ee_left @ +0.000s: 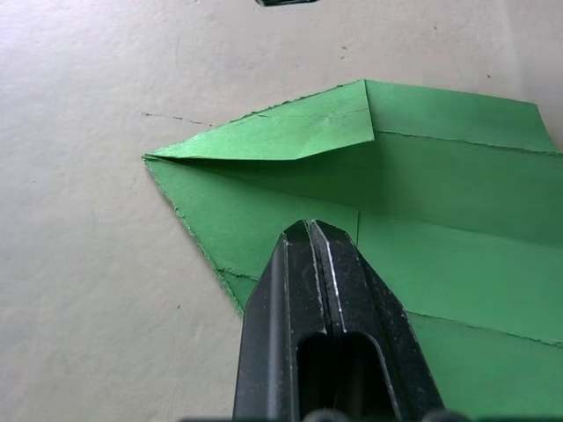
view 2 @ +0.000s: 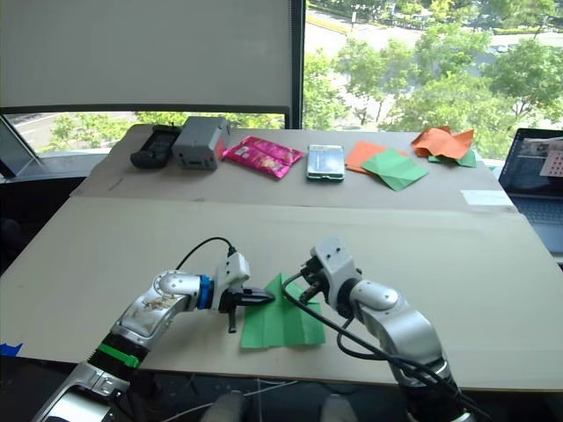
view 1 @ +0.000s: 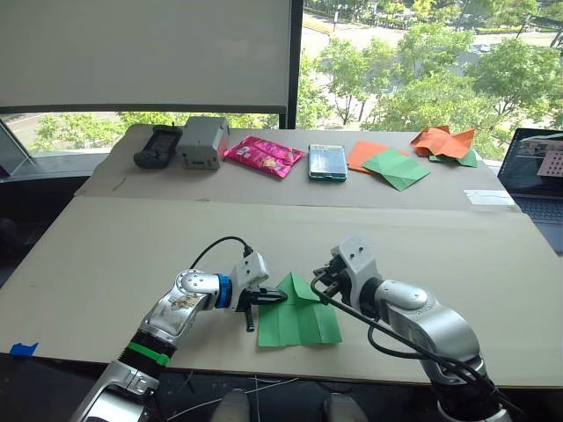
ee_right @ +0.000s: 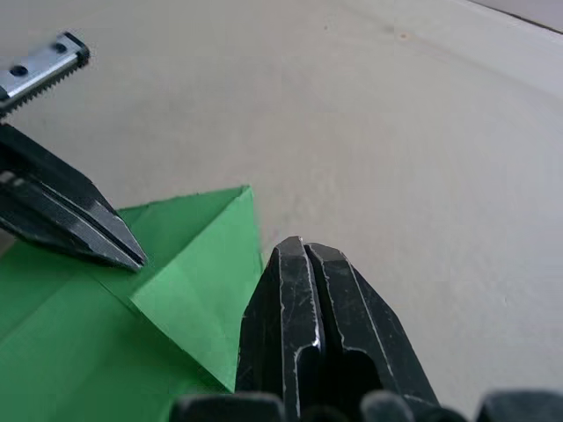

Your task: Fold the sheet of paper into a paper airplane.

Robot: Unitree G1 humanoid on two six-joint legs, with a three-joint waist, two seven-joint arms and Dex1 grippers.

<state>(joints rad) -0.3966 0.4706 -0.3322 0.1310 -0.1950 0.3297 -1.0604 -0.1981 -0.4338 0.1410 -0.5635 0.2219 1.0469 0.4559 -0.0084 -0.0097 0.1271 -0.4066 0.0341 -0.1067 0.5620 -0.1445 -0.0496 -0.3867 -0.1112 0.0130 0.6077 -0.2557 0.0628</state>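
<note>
The sheet of paper [view 1: 297, 318] is bright green and lies partly folded near the front edge of the table, with a pointed nose at its far end and one corner flap [ee_left: 281, 132] turned over. My left gripper [view 1: 278, 297] is shut, and its tip rests on the paper's left part [ee_left: 309, 227]. From the right, my right gripper [view 1: 318, 282] is also shut, its tip at the paper's far right edge [ee_right: 304, 246] beside the folded flap [ee_right: 198, 286]. The left gripper's tip [ee_right: 132, 257] lies a short way from the right one.
Along the back of the table sit a black device [view 1: 157, 145], a grey box [view 1: 202, 141], a pink packet [view 1: 264, 156], a phone [view 1: 327, 162], orange and green papers [view 1: 396, 167] and crumpled orange paper [view 1: 444, 141]. A laptop [view 1: 538, 176] stands at the right edge.
</note>
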